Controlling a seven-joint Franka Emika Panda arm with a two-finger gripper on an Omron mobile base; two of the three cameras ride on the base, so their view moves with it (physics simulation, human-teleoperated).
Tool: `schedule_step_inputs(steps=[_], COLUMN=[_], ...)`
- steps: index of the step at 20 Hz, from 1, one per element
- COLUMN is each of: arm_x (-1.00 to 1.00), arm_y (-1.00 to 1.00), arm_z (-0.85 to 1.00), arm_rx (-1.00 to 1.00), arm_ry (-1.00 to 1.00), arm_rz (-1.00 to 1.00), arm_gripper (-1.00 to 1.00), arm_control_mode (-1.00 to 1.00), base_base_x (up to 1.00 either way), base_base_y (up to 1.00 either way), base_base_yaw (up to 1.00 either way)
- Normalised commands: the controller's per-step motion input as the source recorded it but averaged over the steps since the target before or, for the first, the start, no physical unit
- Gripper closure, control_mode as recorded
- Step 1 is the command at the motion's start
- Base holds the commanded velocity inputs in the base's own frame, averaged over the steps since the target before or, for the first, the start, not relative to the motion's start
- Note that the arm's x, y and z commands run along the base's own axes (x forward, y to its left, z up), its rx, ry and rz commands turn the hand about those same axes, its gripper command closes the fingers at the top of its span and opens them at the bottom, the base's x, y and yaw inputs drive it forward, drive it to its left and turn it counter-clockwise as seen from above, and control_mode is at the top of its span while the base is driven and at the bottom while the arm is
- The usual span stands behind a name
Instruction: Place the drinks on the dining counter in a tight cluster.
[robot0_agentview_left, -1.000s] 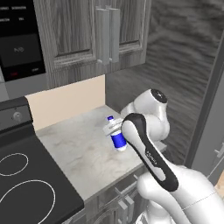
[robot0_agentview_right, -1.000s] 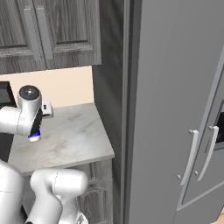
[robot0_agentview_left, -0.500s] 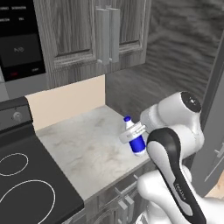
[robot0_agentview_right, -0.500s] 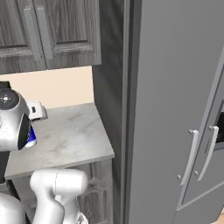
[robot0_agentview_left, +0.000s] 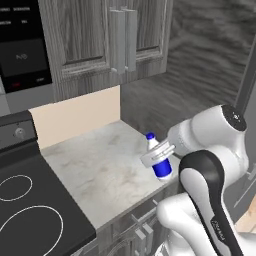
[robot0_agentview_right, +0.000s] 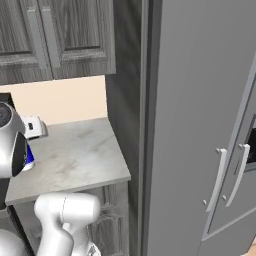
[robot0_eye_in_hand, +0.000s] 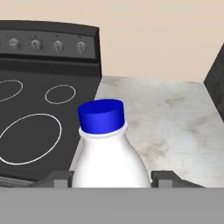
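The short white-and-blue drink with a blue cap hangs upright just above the right edge of the small marble worktop. My gripper is shut on its body from both sides. In the hand view the drink stands between the fingertips, with my gripper closed around it. A sliver of the drink's blue base shows behind the arm in the right base view. The dining counter is out of view.
A black stove with ring burners adjoins the worktop on the left. Grey wood cabinets hang above it. A tall grey fridge with two handles stands to the right of the worktop.
The arm has swung to the right, carrying the drink from the middle of the worktop to its right edge. The grip has stayed the same.
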Motion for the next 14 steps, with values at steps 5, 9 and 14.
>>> schedule_step_inputs(steps=[5,9,14], arm_x=[-0.1,0.0,0.0], arm_y=[0.0,0.0,0.0], arm_z=[0.0,0.0,0.0], arm_rx=[0.0,0.0,0.0], arm_ry=[0.0,0.0,0.0], arm_rz=[0.0,0.0,0.0], arm_gripper=[1.0,1.0,1.0], arm_control_mode=[1.0,1.0,1.0], base_base_x=[-0.1,-0.33,-1.0], base_base_y=[0.0,0.0,0.24], base_base_yaw=[0.0,0.0,0.29])
